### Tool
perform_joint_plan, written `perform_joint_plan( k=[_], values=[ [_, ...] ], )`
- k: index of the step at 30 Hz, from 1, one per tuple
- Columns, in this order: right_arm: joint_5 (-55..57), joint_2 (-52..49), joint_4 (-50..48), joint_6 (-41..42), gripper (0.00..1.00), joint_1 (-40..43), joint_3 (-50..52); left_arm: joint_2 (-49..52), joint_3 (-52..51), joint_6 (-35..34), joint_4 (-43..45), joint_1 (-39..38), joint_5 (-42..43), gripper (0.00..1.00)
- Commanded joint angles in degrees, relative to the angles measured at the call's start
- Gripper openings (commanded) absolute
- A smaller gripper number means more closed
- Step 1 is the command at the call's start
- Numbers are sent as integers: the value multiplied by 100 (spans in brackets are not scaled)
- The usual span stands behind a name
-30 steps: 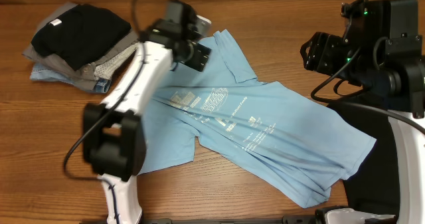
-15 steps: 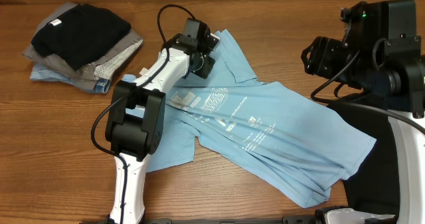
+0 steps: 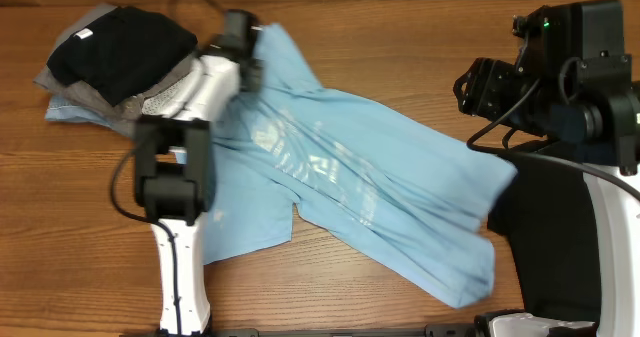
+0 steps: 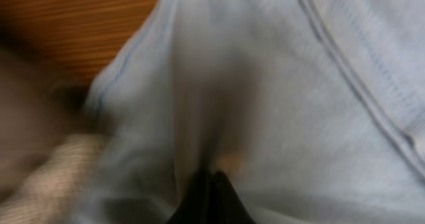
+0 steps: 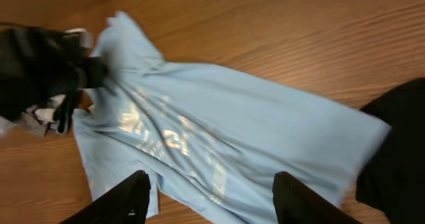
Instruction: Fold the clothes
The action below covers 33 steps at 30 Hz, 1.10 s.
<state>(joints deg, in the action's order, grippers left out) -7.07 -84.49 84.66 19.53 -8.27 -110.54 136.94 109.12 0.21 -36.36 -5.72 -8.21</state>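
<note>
The light sky-blue T-shirt (image 3: pixel 380 192) lies diagonally across the table, blurred, with pale lettering down its middle. My left gripper (image 3: pixel 247 49) is shut on the shirt's upper-left end, right beside the pile of clothes. In the left wrist view its dark tips (image 4: pixel 212 187) meet in bunched blue fabric (image 4: pixel 319 104). My right gripper (image 3: pixel 478 87) hovers above the shirt's right side, apart from it. The right wrist view shows it open (image 5: pixel 212 201), with nothing between its fingers and the shirt (image 5: pixel 232 117) spread below. The left gripper (image 5: pixel 76 74) appears there at the shirt's far corner.
A pile of folded clothes (image 3: pixel 120 67), black on top over grey and denim, sits at the back left, next to the left gripper. A black cloth (image 3: pixel 545 237) lies at the right, under the right arm and touching the shirt's edge.
My left gripper has shut on the shirt's upper end and pulled it left toward the pile; the shirt's upper part and right end have slid left, while its near lower-left edge has hardly moved. The right arm has hardly moved.
</note>
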Motion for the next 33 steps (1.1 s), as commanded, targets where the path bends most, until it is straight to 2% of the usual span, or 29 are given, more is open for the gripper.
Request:
perform_joint_plan(
  k=[1,3,8,11,18,22,29,33],
  values=[
    [313,-238,-9,83,64,15,44,92,1023,-275,-568,356,815,4],
    [549,-348,-4,299,66,17,186,92,1567,-168,-1023,387,1086,7],
    [1143,-686,-66,627,70,129,748,90,3045,-125,-2225,358,1246,22],
    [1150,-949,-299,623,70,354,1215,50,4142,-125,-3112,348,1276,35],
    [557,-1602,-1178,387,69,1141,2129,-407,5941,-111,-4605,273,1272,52],
    [238,-1954,-1766,256,69,1445,2553,-892,6373,7,-5217,129,1248,58],
    [-63,-2400,-3097,326,68,1558,3523,-1821,6391,0,-6002,-282,706,62],
    [-179,-2686,-3807,621,65,1547,4048,-2256,6273,-66,-6043,-531,632,66]
  ],
)
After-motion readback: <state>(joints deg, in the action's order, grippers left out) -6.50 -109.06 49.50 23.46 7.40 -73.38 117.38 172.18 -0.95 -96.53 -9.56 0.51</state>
